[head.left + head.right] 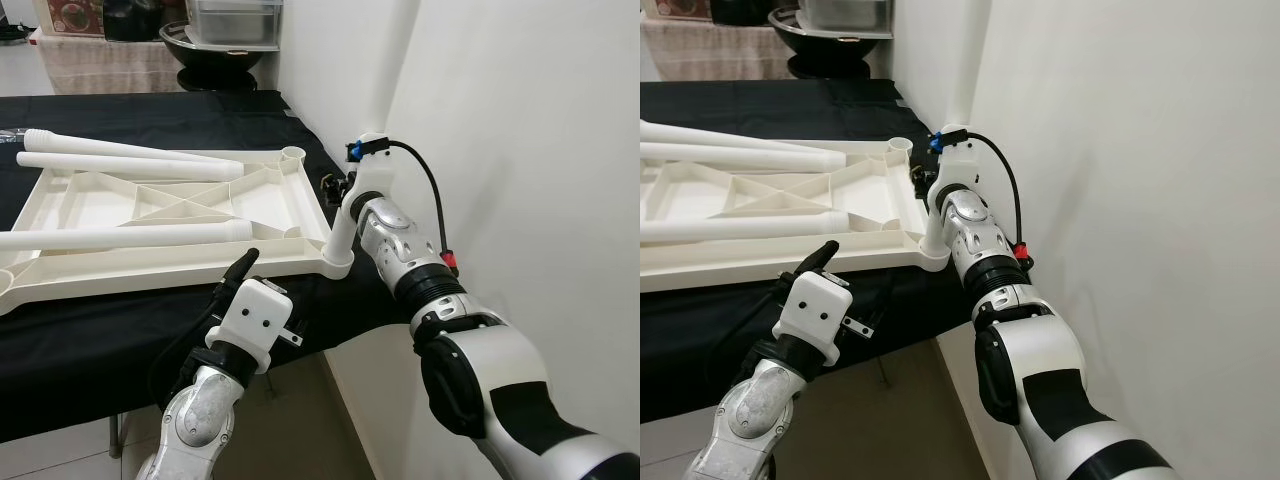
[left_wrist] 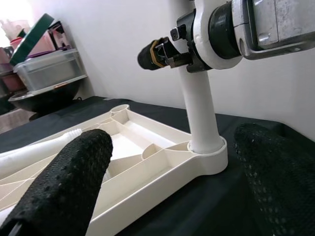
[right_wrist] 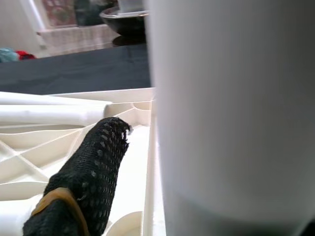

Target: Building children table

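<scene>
An upturned white plastic tabletop [image 1: 150, 215] is seen lying on the black-covered bench [image 1: 120, 330], its ribbed underside facing up and its near right corner close to the bench edge beside the white wall [image 1: 520, 120]. One white leg [image 1: 343, 225] stands upright in that corner's socket [image 1: 338, 263], and the right pincer [image 1: 338, 186] is held against this leg partway up; one black finger [image 3: 83, 182] is seen lying alongside the tube with a gap between, so the leg is judged not to be pinched, though the second finger is hidden. Two further legs [image 1: 130, 160] lie loose across the far part of the tray, and another leg [image 1: 120, 237] rests along its near side. The left pincer [image 1: 240, 275] is held spread and empty just before the near rim, facing the seated leg. The parts are judged to be light, hollow moulded plastic: stiff enough to be pushed on, but smooth and round, so a tube is likely to slip or roll within the black fingers. A leg is best taken at mid-length, squarely across its width, with the tray steadied at its rim against sliding on the cloth. Whether the seated leg is fully home in the socket cannot be told.
</scene>
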Robot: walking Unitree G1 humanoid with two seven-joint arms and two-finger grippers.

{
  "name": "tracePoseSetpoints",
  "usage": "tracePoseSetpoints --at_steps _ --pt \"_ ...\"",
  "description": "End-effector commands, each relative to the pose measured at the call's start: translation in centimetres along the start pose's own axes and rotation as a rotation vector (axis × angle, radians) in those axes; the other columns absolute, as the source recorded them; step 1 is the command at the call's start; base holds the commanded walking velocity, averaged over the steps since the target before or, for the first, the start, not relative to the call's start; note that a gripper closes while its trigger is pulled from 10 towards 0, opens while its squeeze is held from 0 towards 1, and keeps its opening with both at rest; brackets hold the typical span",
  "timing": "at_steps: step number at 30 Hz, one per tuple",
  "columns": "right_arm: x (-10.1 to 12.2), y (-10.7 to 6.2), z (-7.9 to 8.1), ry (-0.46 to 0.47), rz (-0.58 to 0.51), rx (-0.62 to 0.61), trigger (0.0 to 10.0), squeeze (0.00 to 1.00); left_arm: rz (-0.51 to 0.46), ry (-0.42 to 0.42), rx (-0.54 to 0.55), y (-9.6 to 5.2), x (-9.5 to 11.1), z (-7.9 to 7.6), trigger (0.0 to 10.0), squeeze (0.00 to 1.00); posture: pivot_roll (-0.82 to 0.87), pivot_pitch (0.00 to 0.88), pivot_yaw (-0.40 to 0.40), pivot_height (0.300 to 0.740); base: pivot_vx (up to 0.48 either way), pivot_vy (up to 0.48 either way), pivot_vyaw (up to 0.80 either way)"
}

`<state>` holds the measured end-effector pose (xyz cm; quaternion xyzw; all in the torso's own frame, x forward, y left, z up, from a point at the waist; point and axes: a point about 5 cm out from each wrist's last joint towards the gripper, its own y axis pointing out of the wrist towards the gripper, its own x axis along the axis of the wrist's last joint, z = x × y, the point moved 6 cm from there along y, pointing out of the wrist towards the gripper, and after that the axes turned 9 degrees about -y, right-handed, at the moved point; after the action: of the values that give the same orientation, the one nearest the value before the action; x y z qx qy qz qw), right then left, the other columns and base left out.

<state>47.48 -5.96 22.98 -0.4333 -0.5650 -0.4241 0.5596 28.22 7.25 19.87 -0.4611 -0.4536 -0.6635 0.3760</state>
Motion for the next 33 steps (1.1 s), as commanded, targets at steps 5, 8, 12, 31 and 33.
tracePoseSetpoints --at_steps 5,8,12,31,33 --pt "-3.2 -1.3 1.0 -0.085 0.090 0.275 10.0 0.00 0.007 0.021 -0.025 -0.1 -0.2 -0.4 10.0 0.00 0.09 0.042 -0.150 0.740 0.000 0.000 0.00" --pt "-3.7 -1.7 0.4 -0.088 0.099 0.312 10.0 0.00 0.008 0.028 -0.033 -0.1 -0.2 -0.5 10.0 0.00 0.09 0.042 -0.148 0.740 0.000 0.000 0.00" --pt "-3.8 -2.3 -1.6 -0.056 0.097 0.301 10.0 0.00 0.009 0.033 -0.044 -0.1 -0.3 -0.7 10.0 0.00 0.08 0.043 -0.136 0.740 0.000 0.000 0.00" --pt "-7.4 -9.2 -4.6 -0.143 0.081 0.452 10.0 0.00 0.047 0.070 -0.078 -0.2 -1.2 -0.7 10.0 0.00 0.06 0.035 -0.121 0.740 0.000 0.000 0.00" --pt "-7.8 -9.0 -5.8 -0.137 0.093 0.327 10.0 0.00 0.052 0.071 -0.083 -0.2 -1.3 -0.8 10.0 0.00 0.06 0.035 -0.119 0.740 0.000 0.000 0.00"
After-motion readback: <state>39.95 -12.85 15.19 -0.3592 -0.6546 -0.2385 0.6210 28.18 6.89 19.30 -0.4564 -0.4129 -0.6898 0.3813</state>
